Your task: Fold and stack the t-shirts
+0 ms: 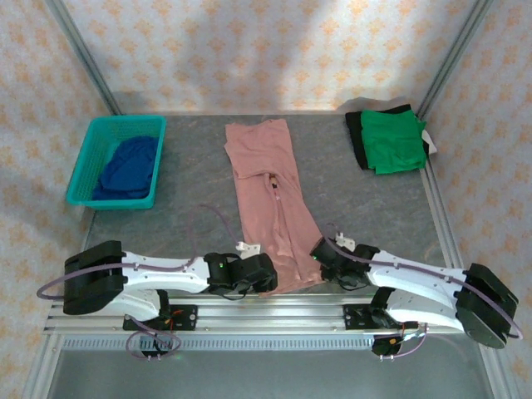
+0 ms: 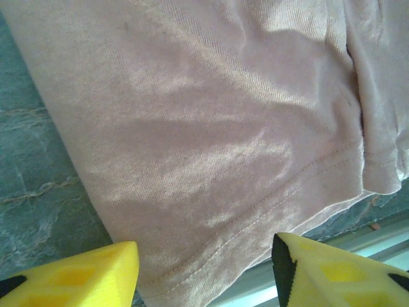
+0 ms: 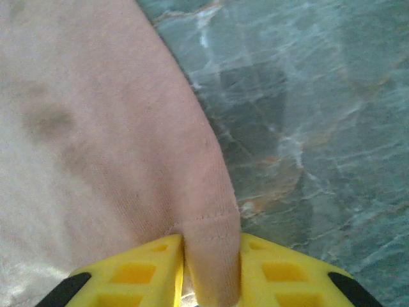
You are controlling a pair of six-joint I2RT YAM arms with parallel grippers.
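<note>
Right fingers (image 3: 144,272) pinching pink tee (image 1: 270,199) hem, left fingers (image 2: 83,275) spread over it, green tee (image 1: 396,141) far right, blue tee (image 1: 129,166) in basket (image 1: 83,170)

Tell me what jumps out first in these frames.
The long dusty-pink cotton t-shirt, folded into a narrow strip down the middle of the grey table, draws the eye first; the right gripper pinches its near hem corner while the left gripper sits open at the hem's other end. Next come the bright green folded t-shirt at the far right and the dark blue t-shirt bunched in the teal plastic basket at the far left.
</note>
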